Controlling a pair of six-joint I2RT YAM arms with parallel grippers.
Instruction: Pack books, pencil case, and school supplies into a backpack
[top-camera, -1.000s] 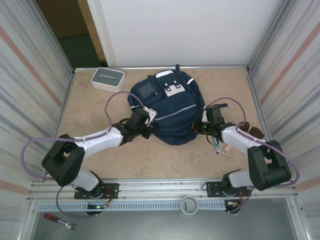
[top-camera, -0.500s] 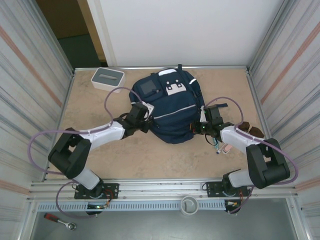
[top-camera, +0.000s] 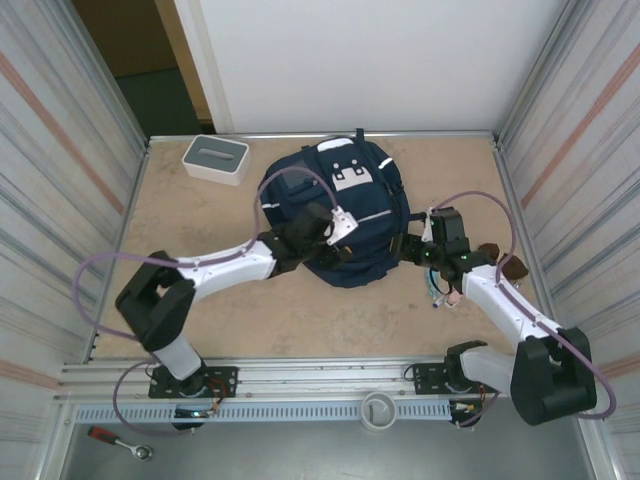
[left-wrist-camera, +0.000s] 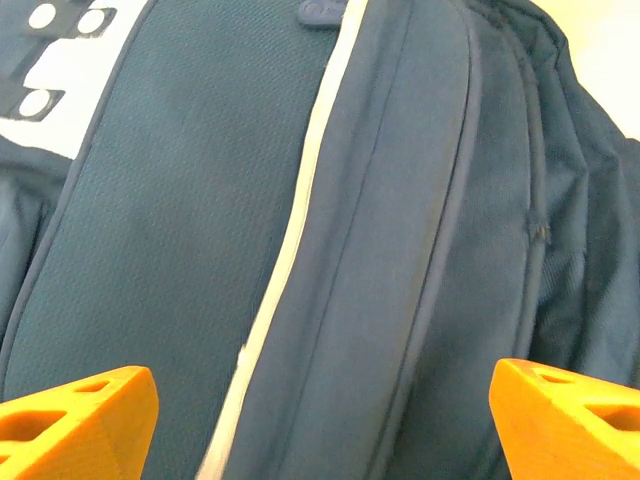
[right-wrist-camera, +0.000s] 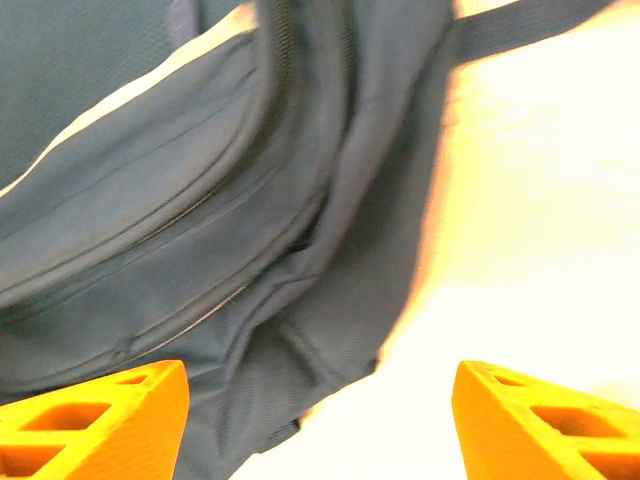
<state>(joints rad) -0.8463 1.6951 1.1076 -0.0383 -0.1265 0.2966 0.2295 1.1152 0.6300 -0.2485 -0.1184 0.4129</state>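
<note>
A: What's up close?
B: Navy backpack (left-wrist-camera: 400, 250), v. near. Thin white stripe (left-wrist-camera: 290, 240) runs diag., top centre to bottom left.
A: Anything else?
B: White patch (left-wrist-camera: 70, 70) w/ dark strips, top-left corner. Bright table (left-wrist-camera: 615, 50) top right.
A: Left end effector (left-wrist-camera: 320, 430)?
B: Orange fingertips (left-wrist-camera: 80, 420) in the bottom corners, wide apart, nothing gripped.

Quick count: one backpack (top-camera: 345, 215), one white box (top-camera: 215, 158) far left, two small supplies near right (one teal marker (top-camera: 436, 290), one pink-and-white stick (top-camera: 449, 298)), one brown thing (top-camera: 506, 266), plus two arms: left arm (top-camera: 225, 268), right arm (top-camera: 500, 300).
</note>
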